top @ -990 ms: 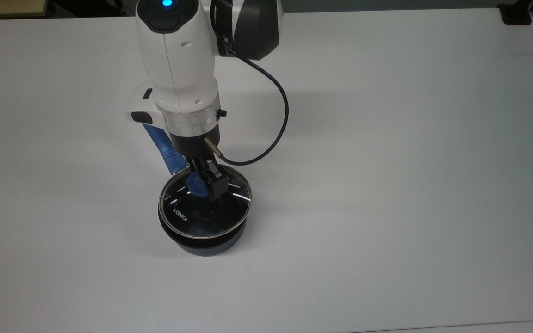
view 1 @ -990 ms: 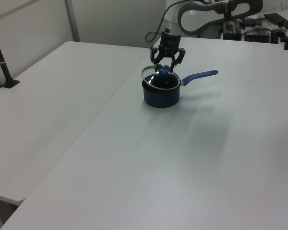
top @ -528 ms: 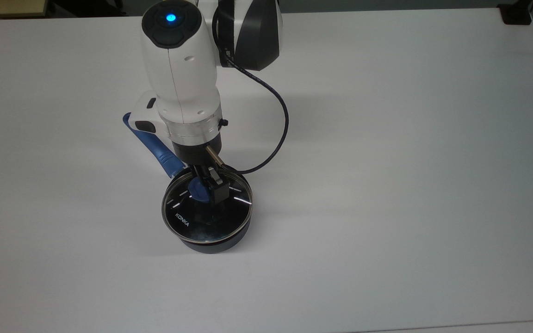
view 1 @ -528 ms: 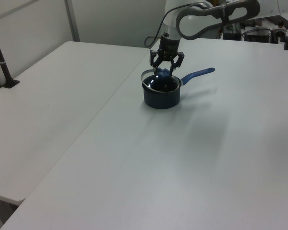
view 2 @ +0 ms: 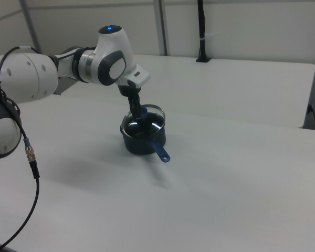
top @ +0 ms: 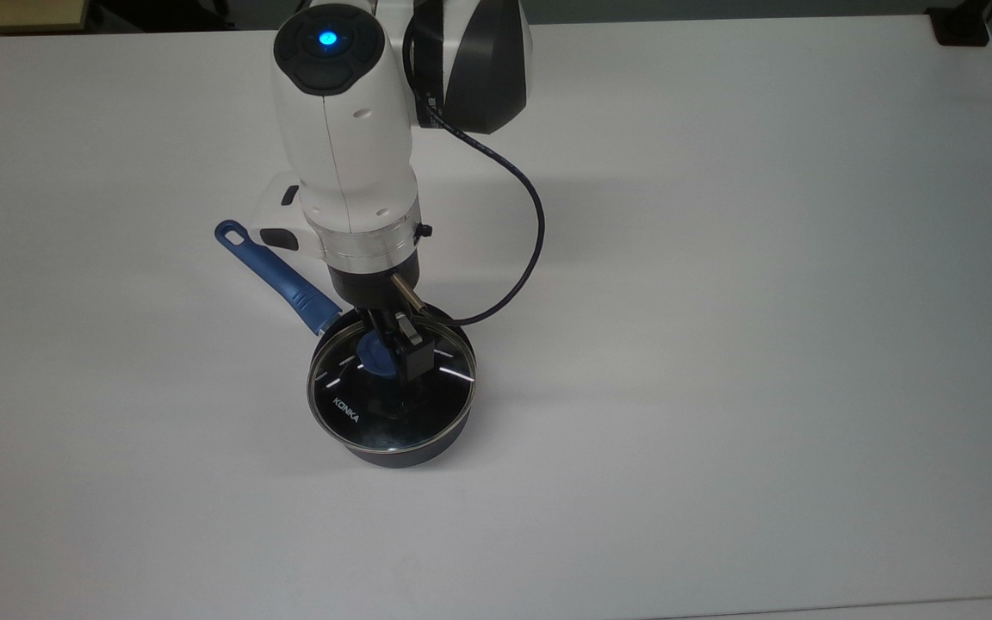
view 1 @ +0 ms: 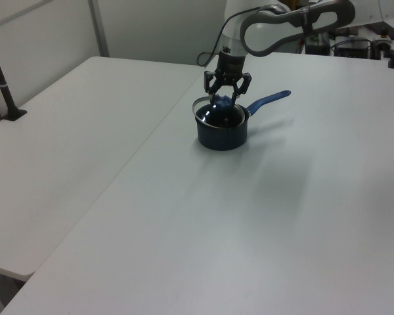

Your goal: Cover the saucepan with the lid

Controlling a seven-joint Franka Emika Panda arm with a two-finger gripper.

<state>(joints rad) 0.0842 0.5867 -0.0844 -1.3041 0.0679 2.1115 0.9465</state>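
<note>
The black saucepan (top: pixel 410 455) stands on the white table, its long blue handle (top: pixel 276 275) pointing to the top view's upper left. The clear glass lid (top: pixel 375 413) with KONKA lettering lies over the pan's mouth, roughly centred, slightly tilted in the left view. My gripper (top: pixel 388 349) comes down from above and is shut on the lid's blue knob (top: pixel 371 357). The left view shows the saucepan (view 1: pixel 221 136), lid (view 1: pixel 217 115) and gripper (view 1: pixel 224 98); the right view shows the saucepan (view 2: pixel 142 144), lid (view 2: pixel 142 126) and gripper (view 2: pixel 139 114).
A black cable (top: pixel 530 241) loops from my wrist on the top view's right. A black post (view 1: pixel 3 79) stands at the left view's left edge, the same post (view 2: pixel 201 31) at the back in the right view. A table seam (view 1: pixel 151 131) runs beside the pan.
My gripper has lowered the lid a little and shifted slightly to the top view's right. The pan has shifted and turned a little, its handle now clear of my arm.
</note>
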